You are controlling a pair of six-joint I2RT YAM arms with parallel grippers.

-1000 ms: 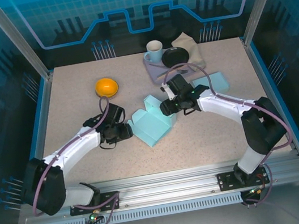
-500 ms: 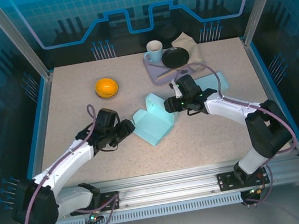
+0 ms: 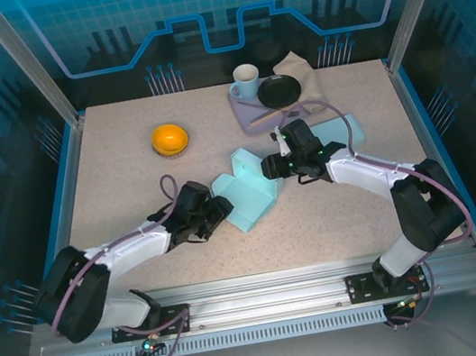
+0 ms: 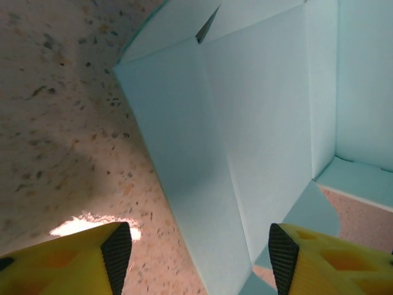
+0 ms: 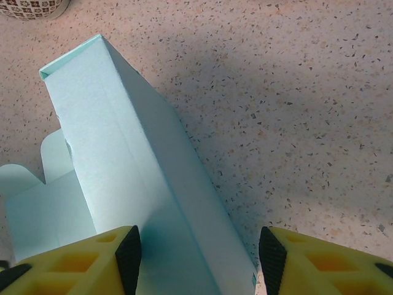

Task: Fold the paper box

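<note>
Paper box [image 3: 249,199] edges sit inside half-open left claw [image 3: 221,210] and right claw [image 3: 267,170].

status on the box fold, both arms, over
Left gripper open at left wall of paper box. Right gripper straddles right wall, grip unclear. Cup far back, no obstruction.

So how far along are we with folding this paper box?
Done: the paper box has several walls standing, one long side folded up in the right wrist view. In hand: the left gripper and right gripper face it from opposite sides, each with open jaws straddling a wall, neither clamped. Remaining: a rounded tab lies loose and the top is open, so it looks roughly midway.
</note>
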